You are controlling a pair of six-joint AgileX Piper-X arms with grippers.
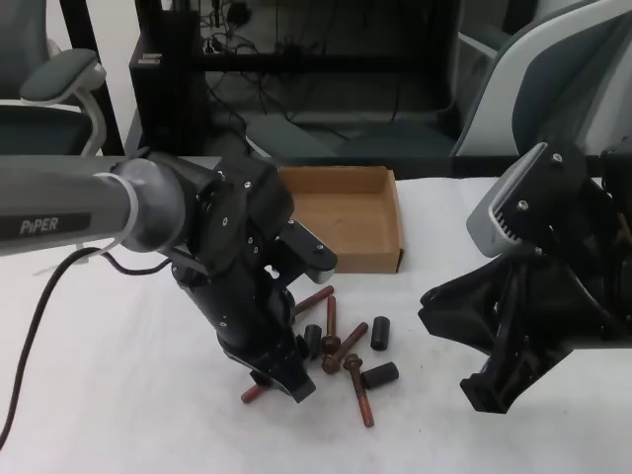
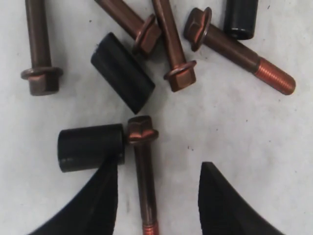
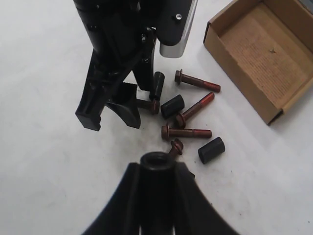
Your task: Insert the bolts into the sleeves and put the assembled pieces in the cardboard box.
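The left gripper (image 2: 157, 196), jaws wide, has a bolt (image 2: 144, 181) lying between them at the 8 o'clock edge of the heap of loose bolts and sleeves (image 1: 341, 346), the right gripper (image 3: 157, 169) at its 3 o'clock clamps a black sleeve (image 3: 157, 161), and the cardboard box (image 1: 398, 217) sits at 12 o'clock.

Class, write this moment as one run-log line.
left tool: open astride bolt | right tool: shut on sleeve | cardboard box: no pieces visible
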